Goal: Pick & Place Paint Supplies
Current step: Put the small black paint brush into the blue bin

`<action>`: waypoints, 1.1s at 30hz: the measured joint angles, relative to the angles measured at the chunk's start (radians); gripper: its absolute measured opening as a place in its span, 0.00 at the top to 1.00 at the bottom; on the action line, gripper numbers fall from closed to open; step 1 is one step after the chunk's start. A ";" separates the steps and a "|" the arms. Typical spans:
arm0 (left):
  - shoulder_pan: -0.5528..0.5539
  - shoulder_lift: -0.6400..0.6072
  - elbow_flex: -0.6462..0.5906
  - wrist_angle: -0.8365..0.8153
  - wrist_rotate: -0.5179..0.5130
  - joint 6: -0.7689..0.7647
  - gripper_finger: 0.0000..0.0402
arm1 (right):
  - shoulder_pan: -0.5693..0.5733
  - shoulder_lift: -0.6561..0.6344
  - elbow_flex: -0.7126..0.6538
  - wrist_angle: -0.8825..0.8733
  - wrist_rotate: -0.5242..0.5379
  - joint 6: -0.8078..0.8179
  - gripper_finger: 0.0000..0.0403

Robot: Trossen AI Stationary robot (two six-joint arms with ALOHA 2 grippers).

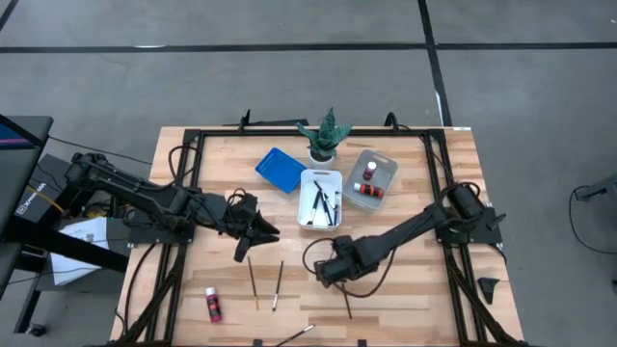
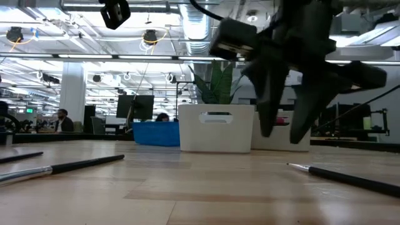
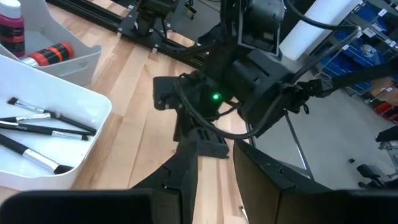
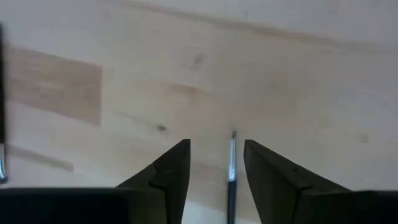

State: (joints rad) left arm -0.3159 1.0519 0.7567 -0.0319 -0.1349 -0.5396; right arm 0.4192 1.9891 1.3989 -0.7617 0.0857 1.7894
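Observation:
My right gripper (image 1: 323, 273) (image 2: 282, 136) points down over the table's near middle, open. In the right wrist view its fingers (image 4: 216, 144) stand on either side of the bristle end of a thin dark paintbrush (image 4: 231, 168) (image 1: 347, 304) lying flat on the wood, without touching it. My left gripper (image 1: 265, 231) (image 3: 216, 149) hovers mostly closed just left of it, facing the right arm. Two more brushes (image 1: 253, 280) (image 1: 278, 284) and a pink bottle (image 1: 213, 305) lie on the near left of the table. The white tray (image 1: 321, 198) holds several brushes, and the grey tray (image 1: 371, 178) holds bottles.
A blue tray (image 1: 281, 169) and a small potted plant (image 1: 323, 135) sit at the far side, beside the white and grey trays. Another brush (image 1: 294, 334) lies at the near edge. Black frame rails run along the table's sides. Bare wood shows on the near right.

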 joint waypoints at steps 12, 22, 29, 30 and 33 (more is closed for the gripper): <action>-0.001 0.000 0.000 -0.011 -0.004 0.000 0.76 | 0.012 0.036 0.002 0.001 -0.010 0.025 0.69; 0.000 0.000 0.000 -0.013 -0.003 -0.015 0.76 | 0.015 0.045 0.001 -0.027 -0.007 0.036 0.69; 0.000 0.000 0.000 -0.013 -0.003 -0.015 0.76 | 0.010 0.045 0.001 -0.030 0.000 0.036 0.70; 0.000 0.000 0.000 -0.013 -0.003 -0.015 0.76 | 0.009 0.045 0.001 -0.030 0.000 0.036 0.70; 0.000 0.000 0.000 -0.013 -0.002 -0.015 0.76 | 0.007 0.045 0.001 -0.030 0.001 0.036 0.70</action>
State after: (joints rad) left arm -0.3157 1.0519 0.7567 -0.0448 -0.1370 -0.5549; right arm 0.4260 2.0346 1.3994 -0.7921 0.0864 1.8252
